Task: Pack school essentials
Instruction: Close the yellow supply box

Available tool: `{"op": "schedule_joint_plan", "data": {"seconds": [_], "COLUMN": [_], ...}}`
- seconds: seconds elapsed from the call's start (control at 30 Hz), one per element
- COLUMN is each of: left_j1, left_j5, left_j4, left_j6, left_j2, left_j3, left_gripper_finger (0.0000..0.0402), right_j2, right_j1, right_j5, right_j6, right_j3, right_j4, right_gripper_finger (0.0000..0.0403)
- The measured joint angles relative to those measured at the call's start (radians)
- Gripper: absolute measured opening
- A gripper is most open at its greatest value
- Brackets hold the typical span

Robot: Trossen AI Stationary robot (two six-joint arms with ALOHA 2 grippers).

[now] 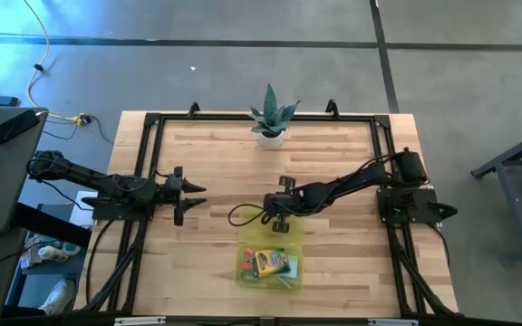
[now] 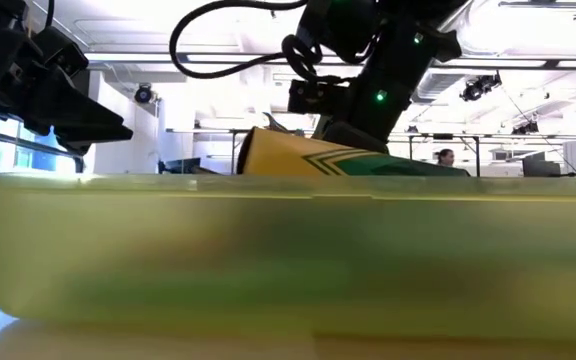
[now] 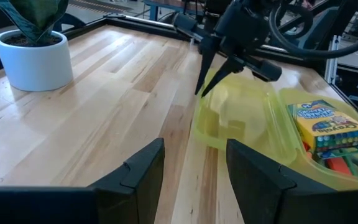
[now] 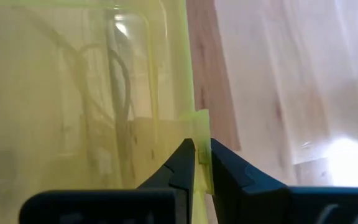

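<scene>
A translucent yellow-green case [image 1: 269, 263] lies open near the table's near edge, its lid [image 3: 241, 118] folded out toward the far side. Inside the base sit the green-yellow crayon box [image 3: 331, 127] [image 1: 271, 263] and something orange and green beside it [image 3: 347, 165]. My right gripper [image 4: 201, 158] [image 1: 280, 223] stands over the lid's far edge, shut on it. My left gripper [image 3: 194, 174] [image 1: 187, 194] hovers open at the table's left, touching nothing. In the low view the case wall [image 2: 288, 260] fills the front, with the crayon box [image 2: 308, 160] above it. My right gripper pinches a small tab [image 4: 201, 130] on the free edge of the case lid between its two fingertips. The fingers [image 3: 205, 65] come from above, pointing down. The lid stays joined to the base on its hinge side, and its free edge is at the fingers.
A small spiky plant in a white pot [image 1: 271, 122] [image 3: 33, 56] stands at the middle of the table's far edge. A black frame [image 1: 152, 122] runs round the table. Bare wood [image 1: 216, 163] lies between the plant, the case and my left gripper. A person [image 2: 445, 157] shows in the room behind.
</scene>
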Motion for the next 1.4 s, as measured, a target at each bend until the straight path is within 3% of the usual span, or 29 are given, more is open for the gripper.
{"op": "schedule_joint_plan", "data": {"seconds": [0.47, 1.4], "left_j1": [0.000, 0.000], "left_j5": [0.000, 0.000], "left_j4": [0.000, 0.000], "left_j6": [0.000, 0.000], "left_j2": [0.000, 0.000], "left_j3": [0.000, 0.000], "left_gripper_finger": [0.0161, 0.0161], "right_j2": [-0.011, -0.132], "right_j1": [0.000, 0.017], "right_j5": [0.127, 0.255], "right_j6": [-0.065, -0.099], "right_j3": [0.000, 0.001], "right_j4": [-0.017, -0.061], "right_gripper_finger": [0.0025, 0.0025]}}
